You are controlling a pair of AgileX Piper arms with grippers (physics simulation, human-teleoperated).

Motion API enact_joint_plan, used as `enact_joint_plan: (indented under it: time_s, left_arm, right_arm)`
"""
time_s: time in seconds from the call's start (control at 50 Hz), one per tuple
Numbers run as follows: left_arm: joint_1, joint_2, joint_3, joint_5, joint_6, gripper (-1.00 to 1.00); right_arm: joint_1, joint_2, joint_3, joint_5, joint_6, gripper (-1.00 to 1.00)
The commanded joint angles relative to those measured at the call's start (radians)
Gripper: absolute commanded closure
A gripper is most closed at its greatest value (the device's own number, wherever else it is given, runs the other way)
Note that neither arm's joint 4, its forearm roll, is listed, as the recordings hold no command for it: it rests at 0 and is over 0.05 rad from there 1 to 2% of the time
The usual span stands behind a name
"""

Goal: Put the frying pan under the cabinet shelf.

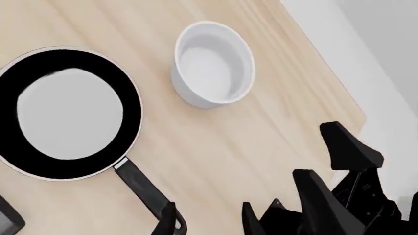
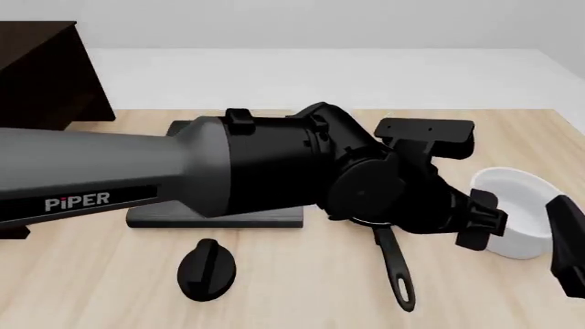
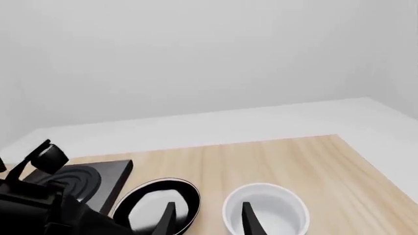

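My left arm (image 2: 229, 171) lies across the middle of the table (image 2: 302, 301), covering most of the stove plate (image 2: 215, 218) and the pan's bowl in the front view. The pan (image 1: 68, 112) has bare wood all round it; its handle (image 2: 395, 264) sticks out towards me with open table on both sides. The white pot (image 1: 212, 63) stands just beside the pan, a narrow strip between them. The knob (image 2: 205, 269) sits near the plate's front edge, apart from the handle. The cabinet (image 2: 46, 75) blocks the far left corner.
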Motion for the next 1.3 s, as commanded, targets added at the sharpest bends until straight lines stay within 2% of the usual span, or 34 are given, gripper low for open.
enact_joint_plan:
  time_s: [0.02, 0.06, 0.08, 0.1, 0.16, 0.38, 0.68, 0.76, 0.84, 1.3]
  left_arm:
    - [0.031, 0.039, -0.002, -0.032, -0.05, -1.0]
    - [0.047, 0.044, 0.003, -0.042, -0.059, -1.0]
    - [0.044, 0.045, 0.016, -0.054, -0.092, -1.0]
    - [0.055, 0.045, 0.007, -0.05, -0.075, -1.0]
    - [0.065, 0.05, 0.009, -0.057, -0.092, -1.0]
    - [0.064, 0.053, 0.039, -0.091, -0.151, -1.0]
    - [0.057, 0.041, 0.114, -0.167, -0.272, -1.0]
    - [0.074, 0.049, 0.116, -0.171, -0.27, -1.0]
    - [0.093, 0.061, 0.131, -0.184, -0.298, -1.0]
    - [0.106, 0.067, 0.178, -0.225, -0.379, -1.0]
  right_arm:
    - [-0.005, 0.0, -0.001, -0.004, 0.007, -1.0]
    - [-0.005, 0.0, -0.002, -0.004, 0.007, -1.0]
    - [-0.005, 0.0, 0.0, -0.006, 0.008, -1.0]
    - [-0.005, 0.0, 0.001, -0.006, 0.008, -1.0]
    - [-0.004, 0.0, -0.002, -0.003, 0.009, -1.0]
    - [-0.005, 0.0, 0.001, -0.007, 0.009, -1.0]
    - [-0.009, 0.0, 0.001, -0.009, 0.008, -1.0]
    - [-0.009, 0.0, 0.0, -0.008, 0.009, -1.0]
    - [-0.008, 0.0, -0.001, -0.007, 0.009, -1.0]
    - [0.001, 0.0, 0.0, -0.002, 0.004, -1.0]
